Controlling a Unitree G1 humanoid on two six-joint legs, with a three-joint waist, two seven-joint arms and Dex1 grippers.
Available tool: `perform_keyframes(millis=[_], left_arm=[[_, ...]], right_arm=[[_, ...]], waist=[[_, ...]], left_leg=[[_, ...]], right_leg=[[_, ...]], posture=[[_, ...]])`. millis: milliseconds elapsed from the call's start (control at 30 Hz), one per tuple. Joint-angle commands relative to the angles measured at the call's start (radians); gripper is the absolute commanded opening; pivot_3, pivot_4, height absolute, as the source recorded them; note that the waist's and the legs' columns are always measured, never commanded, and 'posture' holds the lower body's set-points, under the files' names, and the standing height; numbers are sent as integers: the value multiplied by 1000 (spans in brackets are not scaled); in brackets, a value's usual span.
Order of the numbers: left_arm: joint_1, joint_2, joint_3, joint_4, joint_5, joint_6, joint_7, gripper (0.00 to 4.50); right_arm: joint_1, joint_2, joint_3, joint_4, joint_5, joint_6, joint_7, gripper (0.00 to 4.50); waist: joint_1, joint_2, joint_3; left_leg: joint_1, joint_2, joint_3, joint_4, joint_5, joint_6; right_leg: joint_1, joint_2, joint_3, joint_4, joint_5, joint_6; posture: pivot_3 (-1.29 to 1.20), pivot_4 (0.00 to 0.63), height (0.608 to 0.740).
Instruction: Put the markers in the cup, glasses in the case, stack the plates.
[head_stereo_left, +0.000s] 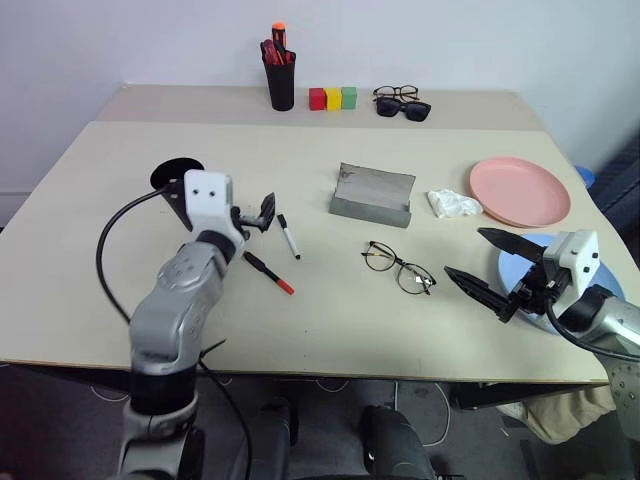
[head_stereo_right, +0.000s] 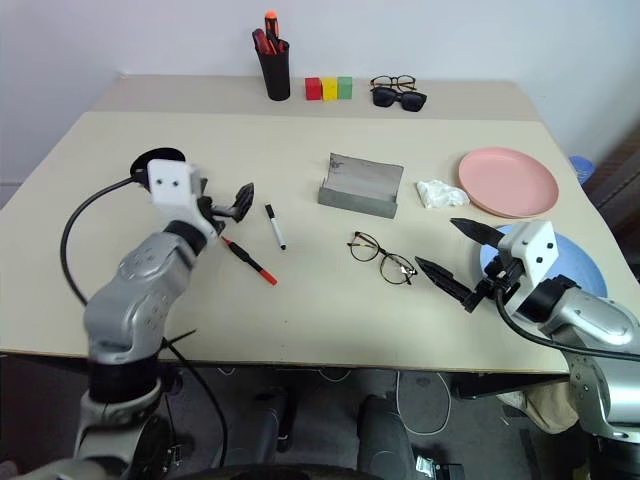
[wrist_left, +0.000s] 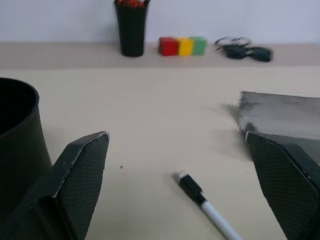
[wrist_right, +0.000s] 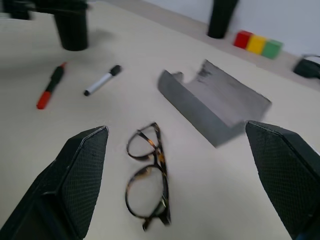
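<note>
The black cup (head_stereo_left: 177, 175) stands at the table's left, partly hidden behind my left wrist. My left gripper (head_stereo_left: 256, 214) hovers open and empty just right of it. The white marker (head_stereo_left: 288, 236) lies beyond its fingertips, and the black marker with a red tip (head_stereo_left: 268, 272) lies nearer me. The wire-framed glasses (head_stereo_left: 398, 267) rest mid-table, with the grey case (head_stereo_left: 372, 194) lying open behind them. The pink plate (head_stereo_left: 520, 190) sits at the right. My right gripper (head_stereo_left: 465, 252), open and empty, hangs over the blue plate (head_stereo_right: 585, 262), pointing toward the glasses (wrist_right: 147, 175).
A crumpled white tissue (head_stereo_left: 453, 203) lies between the case and the pink plate. Along the far edge stand a black pen holder (head_stereo_left: 281, 75) with red pens, three coloured blocks (head_stereo_left: 333, 97), and black sunglasses beside another thin-framed pair (head_stereo_left: 402, 103).
</note>
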Motion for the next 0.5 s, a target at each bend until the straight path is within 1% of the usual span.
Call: perform_keyframes(millis=[33, 167, 233, 300, 400, 467, 500], left_arm=[[-98, -61, -5, 77, 43, 84, 94, 4500], [-217, -161, 26, 250, 94, 135, 214, 4500], [-254, -200, 43, 311, 101, 159, 244, 4500], [-280, -232, 49, 366, 119, 133, 278, 4500], [-338, -288, 101, 479, 124, 134, 346, 4500], [-367, -307, 121, 539, 132, 123, 376, 4500], [-380, -313, 128, 578, 138, 123, 391, 4254]], right_arm=[[-36, -6, 7, 20, -11, -24, 11, 4436], [-43, -3, 16, 47, -31, -51, 27, 4436], [-42, -4, 14, 52, -31, -55, 30, 4436], [-42, -5, 11, 54, -33, -59, 30, 4436], [-39, -9, 3, 55, -32, -60, 33, 4436], [-39, -11, 0, 51, -32, -58, 31, 4436], [-38, -13, -3, 50, -32, -59, 32, 4490]], waist=[[-1, 0, 0], [1, -1, 0], [0, -1, 0], [-1, -1, 1], [0, -1, 1], [0, -2, 1], [-1, -2, 1]], left_leg=[[-1, 0, 0, 1, 0, 0], [-2, -1, 0, 2, -1, 1], [-2, -1, 0, 2, -1, 1], [-2, -1, 0, 2, -1, 1], [-2, -1, 0, 3, -1, 1], [-3, -1, 0, 3, -1, 1], [-3, -1, 0, 3, -1, 1]], right_leg=[[0, 0, 0, 0, 1, 1], [-1, 0, 0, 0, 2, 0], [-1, 0, 0, 0, 3, 1], [-1, 0, 0, 0, 3, 1], [-1, 0, 0, 0, 3, 1], [-1, 0, 0, 0, 3, 2], [-1, 0, 0, 0, 3, 4]], posture=[[0, 150, 740], [0, 150, 740], [0, 150, 740], [0, 150, 740], [0, 150, 740], [0, 150, 740], [0, 150, 740]])
